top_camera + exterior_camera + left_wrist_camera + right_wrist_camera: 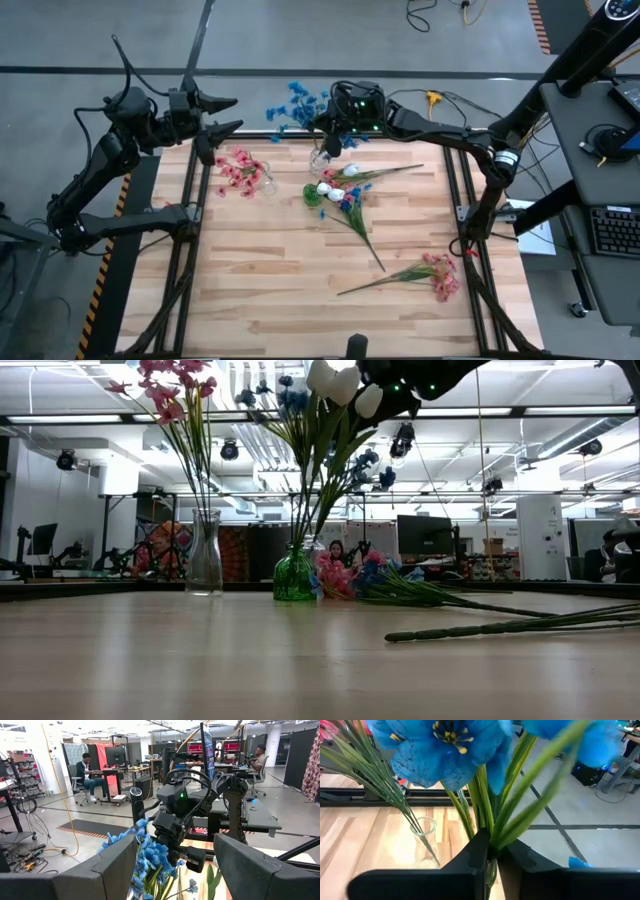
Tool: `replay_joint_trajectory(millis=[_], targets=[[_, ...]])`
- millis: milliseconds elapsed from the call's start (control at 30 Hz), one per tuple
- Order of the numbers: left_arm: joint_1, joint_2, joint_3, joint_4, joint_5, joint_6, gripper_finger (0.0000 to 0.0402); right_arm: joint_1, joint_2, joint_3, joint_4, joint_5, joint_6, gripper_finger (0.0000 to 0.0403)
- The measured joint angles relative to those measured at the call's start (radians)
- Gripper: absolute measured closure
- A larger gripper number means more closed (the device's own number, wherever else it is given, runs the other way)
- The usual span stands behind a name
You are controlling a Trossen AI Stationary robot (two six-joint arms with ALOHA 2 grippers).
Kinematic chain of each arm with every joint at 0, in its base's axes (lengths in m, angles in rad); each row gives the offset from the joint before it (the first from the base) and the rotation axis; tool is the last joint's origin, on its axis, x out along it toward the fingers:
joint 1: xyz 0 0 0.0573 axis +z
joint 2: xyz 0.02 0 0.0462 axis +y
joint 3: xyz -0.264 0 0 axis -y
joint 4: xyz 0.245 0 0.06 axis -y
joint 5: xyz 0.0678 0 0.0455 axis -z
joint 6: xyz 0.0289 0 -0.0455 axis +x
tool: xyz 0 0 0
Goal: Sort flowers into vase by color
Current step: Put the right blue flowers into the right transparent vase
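Both arms are showing matte black links with black cables looping along them; the right arm's wrist housing (pixel 358 104) is glowing with small green lights.

The high view looks down at an angle on the whole light wooden plank worktop (pixel 300 250). The low view sits at worktop level, facing the room. Each wrist view looks forward past its own fingers. All four share the bright blue artificial blossoms (pixel 297 100).
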Motion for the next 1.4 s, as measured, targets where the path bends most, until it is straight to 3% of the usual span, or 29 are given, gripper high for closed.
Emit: replay_joint_trajectory(millis=[333, 667, 1400], targets=[[0.000, 0.000, 0.000, -0.001, 0.000, 0.000, 0.0155, 0.000, 0.006, 0.000, 0.001, 0.000, 0.020, 0.0282], [0.000, 0.000, 0.000, -0.016, 0.000, 0.000, 0.0155, 0.000, -0.027, 0.012, -0.045, 0.000, 0.021, 0.0228], [0.000, 0.000, 0.000, -0.015, -0.001, 0.000, 0.0155, 0.000, -0.043, 0.261, -0.469, 0.015, 0.004, 0.0206]])
